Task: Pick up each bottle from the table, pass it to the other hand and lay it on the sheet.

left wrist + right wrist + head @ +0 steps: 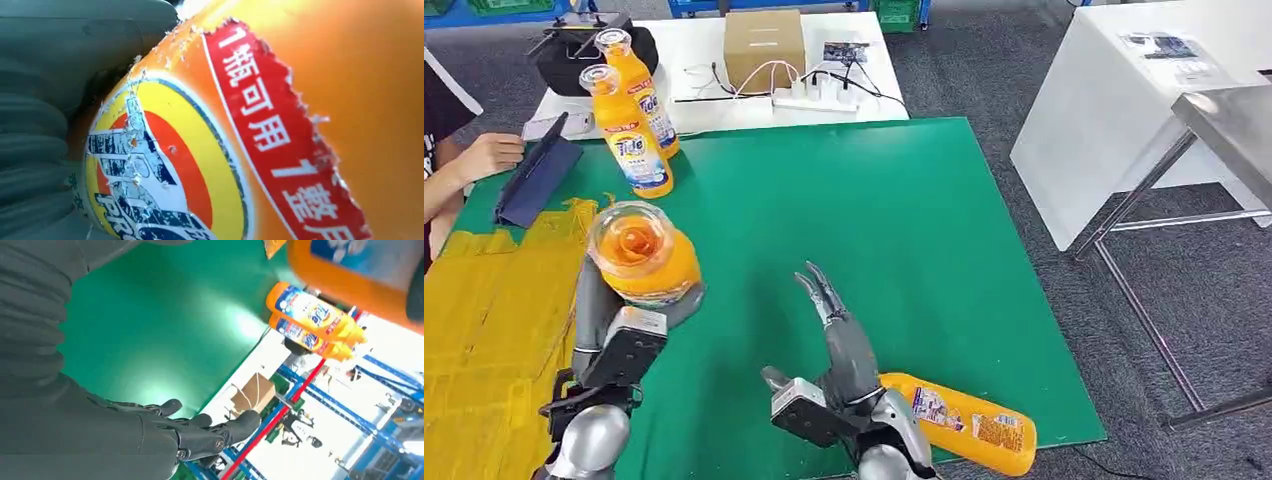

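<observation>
green table (844,220) with yellow sheet (494,300), two upright bottles (629,125), one lying bottle (969,422), tablet (536,182)

Orange bottle (642,255) upright (held), yellow sheet (494,300)

The middle and far right of the green table top (864,200) lie bare, so a hand has open room there, while the far left corner is blocked by two upright bottles (629,125) standing just beside each other. Along the left edge, a dark tablet (536,180) and a person's hand (489,155) sit at the far end of the yellow sheet (494,300), whose nearer part is unoccupied. At the near edge a bottle lying on its side (964,420) bars the way just beside the right hand (839,350), and the left hand (614,330) holds a bottle (639,250) upright over the sheet's border.
</observation>
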